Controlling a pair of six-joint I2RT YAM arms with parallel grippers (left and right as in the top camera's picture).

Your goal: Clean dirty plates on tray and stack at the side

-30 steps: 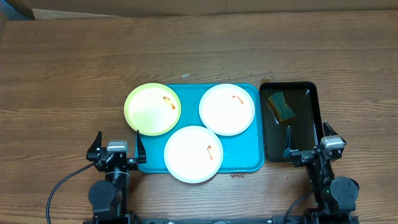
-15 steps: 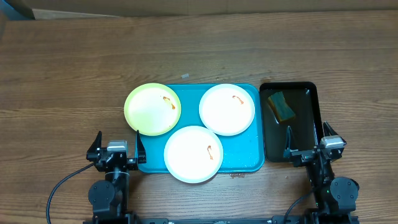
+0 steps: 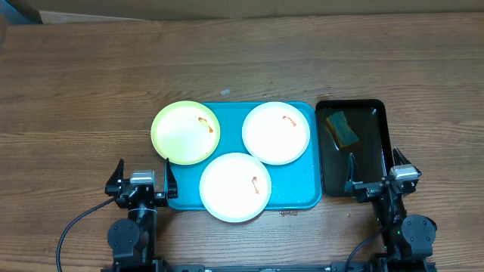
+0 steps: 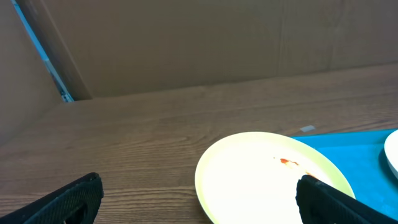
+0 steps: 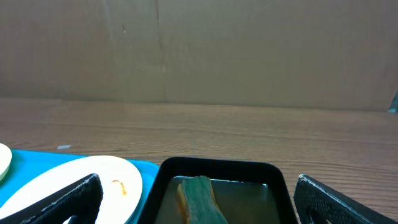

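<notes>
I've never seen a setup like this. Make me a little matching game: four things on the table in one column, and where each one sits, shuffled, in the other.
Things:
1. yellow-green plate
2. sponge
3. near white plate
4. far white plate

Places:
A. in the black tray
B. far right corner of the blue tray
C. overhanging the blue tray's left edge
D. overhanging the blue tray's near edge

Pairs: 1-C, 2-A, 3-D, 4-B
</notes>
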